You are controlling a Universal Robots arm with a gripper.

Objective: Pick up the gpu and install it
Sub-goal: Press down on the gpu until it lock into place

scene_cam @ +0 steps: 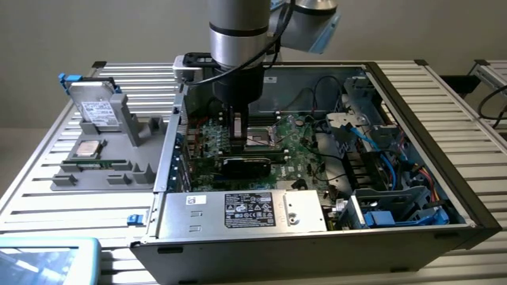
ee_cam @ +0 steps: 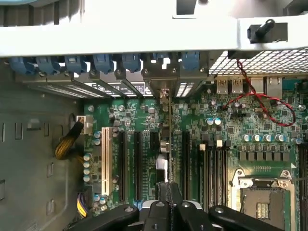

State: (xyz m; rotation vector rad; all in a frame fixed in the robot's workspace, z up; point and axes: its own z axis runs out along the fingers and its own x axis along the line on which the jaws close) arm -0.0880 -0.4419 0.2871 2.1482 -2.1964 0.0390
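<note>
The gpu [ee_cam: 165, 139] shows edge-on as a thin upright card, running from my fingers toward the case's rear wall. Its metal end bracket [ee_cam: 162, 83] lies against the row of rear slot openings. My gripper [ee_cam: 168, 195] is shut on the card's near end. In the exterior view the gripper [scene_cam: 235, 124] reaches straight down into the open computer case [scene_cam: 443, 172] and holds the gpu [scene_cam: 236, 135] low over the green motherboard [scene_cam: 297, 139], at its expansion slots. The card stands between two long black slots [ee_cam: 137, 163]. Whether it is seated I cannot tell.
A white slot [ee_cam: 105, 161], memory slots [ee_cam: 214, 166] and the open processor socket [ee_cam: 262, 202] flank the card. A red wire [ee_cam: 262, 103] loops nearby. The power supply [scene_cam: 249, 211] lies in front. The grey tray [scene_cam: 103, 172] holds a drive box [scene_cam: 99, 110] and silver chip [scene_cam: 87, 148].
</note>
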